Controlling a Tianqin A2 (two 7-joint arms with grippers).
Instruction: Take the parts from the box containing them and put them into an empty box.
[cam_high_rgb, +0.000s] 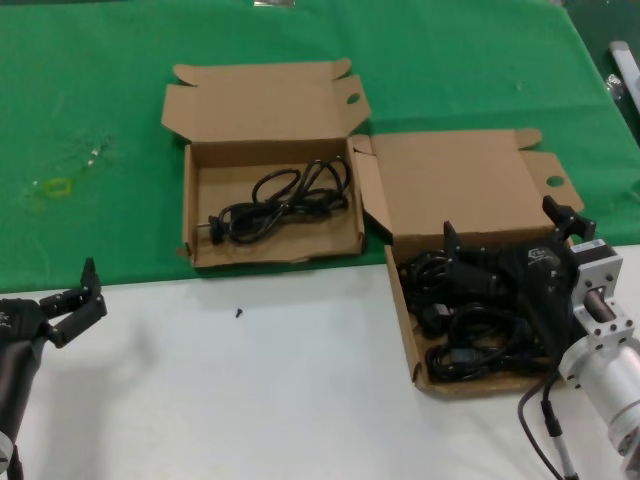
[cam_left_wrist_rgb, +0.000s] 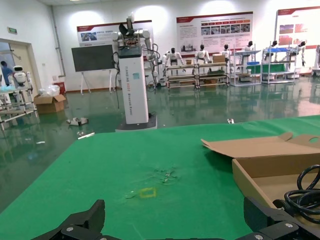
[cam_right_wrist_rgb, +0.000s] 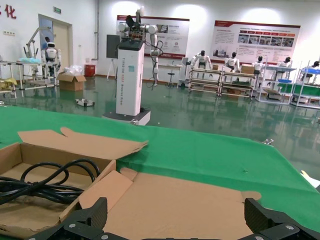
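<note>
Several looped black power cords (cam_high_rgb: 470, 345) fill the right cardboard box (cam_high_rgb: 405, 320) at the white table's right side. My right gripper (cam_high_rgb: 507, 228) hangs open and empty just above them, at the box's far edge by its flat lid (cam_high_rgb: 450, 180). In the right wrist view this gripper (cam_right_wrist_rgb: 177, 215) is above that lid (cam_right_wrist_rgb: 175, 200). The left box (cam_high_rgb: 270, 152) on the green cloth holds one cord (cam_high_rgb: 280, 205), also in the right wrist view (cam_right_wrist_rgb: 45, 182) and the left wrist view (cam_left_wrist_rgb: 305, 197). My left gripper (cam_high_rgb: 75, 295) is open and empty at the front left.
A green cloth (cam_high_rgb: 450, 60) covers the far half of the table, and the near half is white (cam_high_rgb: 250, 400). A small black screw (cam_high_rgb: 239, 313) lies on the white part. A yellow ring (cam_high_rgb: 58, 186) lies on the cloth at the left.
</note>
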